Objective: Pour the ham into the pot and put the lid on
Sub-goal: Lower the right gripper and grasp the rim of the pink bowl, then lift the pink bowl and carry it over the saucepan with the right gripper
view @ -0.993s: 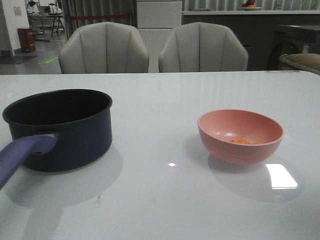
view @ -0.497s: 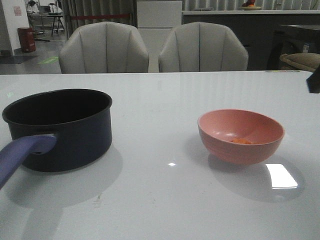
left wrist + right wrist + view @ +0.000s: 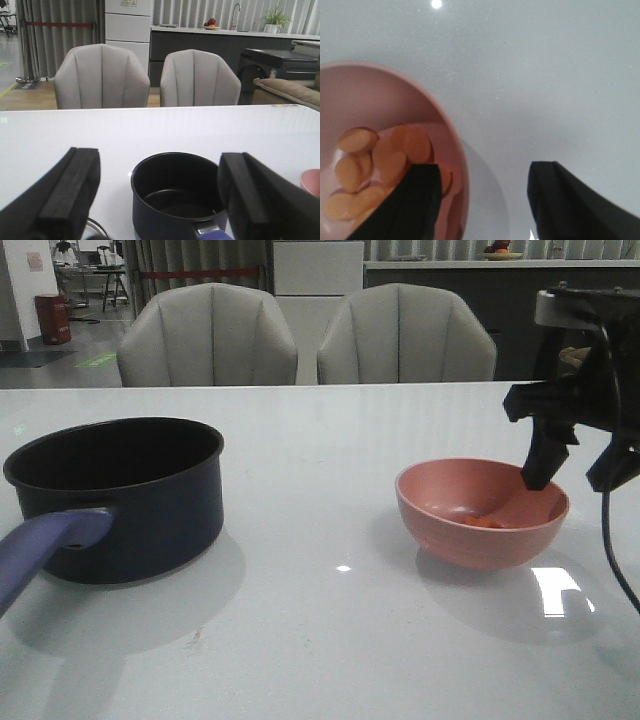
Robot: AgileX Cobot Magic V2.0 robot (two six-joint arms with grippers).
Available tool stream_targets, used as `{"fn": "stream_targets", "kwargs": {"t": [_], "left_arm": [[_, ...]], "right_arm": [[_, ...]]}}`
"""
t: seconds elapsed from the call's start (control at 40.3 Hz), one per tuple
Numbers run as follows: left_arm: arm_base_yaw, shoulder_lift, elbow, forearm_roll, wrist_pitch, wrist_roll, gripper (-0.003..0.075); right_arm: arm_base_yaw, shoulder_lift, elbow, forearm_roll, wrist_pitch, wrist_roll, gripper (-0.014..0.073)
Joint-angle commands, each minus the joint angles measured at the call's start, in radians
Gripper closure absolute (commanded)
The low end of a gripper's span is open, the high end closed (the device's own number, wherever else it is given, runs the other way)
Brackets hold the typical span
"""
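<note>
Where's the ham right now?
The ham is a pile of orange slices in the pink bowl on the table's right side in the front view, with the open right end effector straddling the bowl's rim.

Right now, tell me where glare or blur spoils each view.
Front view: bright window glare on the table beside the pink bowl, room dim. Right wrist view: soft focus on the ham, one light spot on the tabletop. Left wrist view: pot sharp, evenly lit.

Our right gripper [image 3: 578,475] straddles the pink bowl's [image 3: 470,535] right-side rim, ham [image 3: 482,522] just beside one finger.
</note>
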Motion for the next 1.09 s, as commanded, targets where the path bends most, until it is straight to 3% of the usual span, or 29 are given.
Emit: {"fn": "stream_targets", "kwargs": {"t": [0.0,0.124,0.298,0.472,0.745,0.894,1.068], "left_arm": [[-0.01,0.011,-0.026,-0.004,-0.071,0.003,0.0188],[-0.01,0.011,-0.026,-0.004,-0.071,0.003,0.0188],[-0.01,0.011,-0.026,-0.004,-0.071,0.003,0.0188],[-0.01,0.011,-0.026,-0.004,-0.071,0.003,0.0188],[-0.01,0.011,-0.026,-0.004,-0.071,0.003,0.0188],[-0.01,0.011,-0.026,-0.004,-0.071,0.003,0.0188],[-0.01,0.011,-0.026,-0.004,-0.071,0.003,0.0188]], "right_arm": [[0.001,0.011,-0.069,0.001,-0.015,-0.014,0.0108],[0.001,0.059,-0.102,0.002,0.004,-0.014,0.0186],[0.001,0.088,-0.116,0.015,0.019,-0.014,0.0471],[0.001,0.088,-0.116,0.015,-0.014,-0.014,0.0445],[0.023,0.042,-0.214,0.019,0.067,-0.02,0.0445],[0.107,-0.021,-0.277,0.019,0.045,-0.055,0.0445],[0.254,-0.085,-0.302,-0.022,-0.111,-0.101,0.0445]]}}
